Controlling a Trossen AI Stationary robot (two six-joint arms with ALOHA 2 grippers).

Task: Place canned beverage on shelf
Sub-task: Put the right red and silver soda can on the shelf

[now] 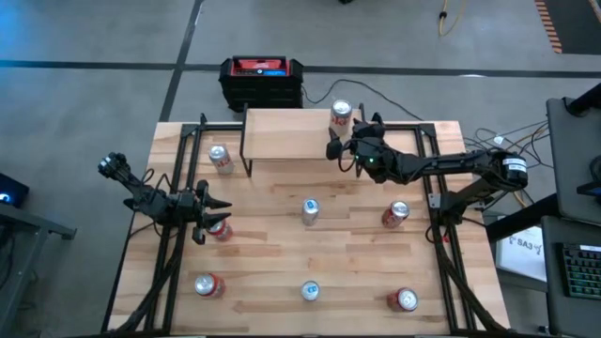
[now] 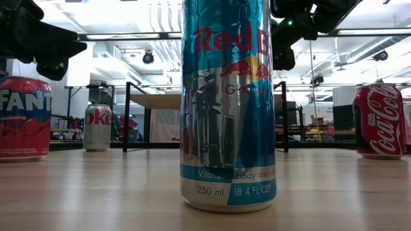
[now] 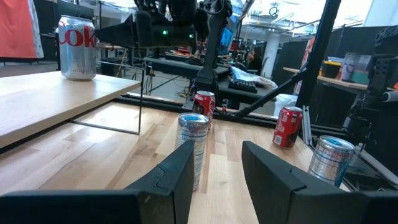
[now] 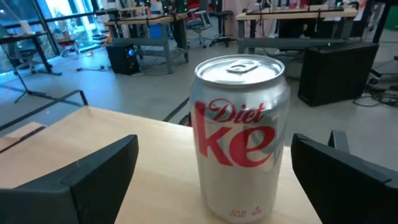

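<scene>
1. Red Bull can (image 2: 228, 106) sits closest to the low camera, upright near the table's (image 1: 282, 282) front edge.
2. Left gripper (image 1: 208, 214) hangs by the left edge, fingers partly open, nothing in them.
3. Right gripper (image 4: 214, 177) is spread wide around the Diet Coke can (image 4: 239, 134), pads clear of it.
4. That can stands upright at the shelf's (image 1: 282, 136) right end, along the table's far edge.
</scene>
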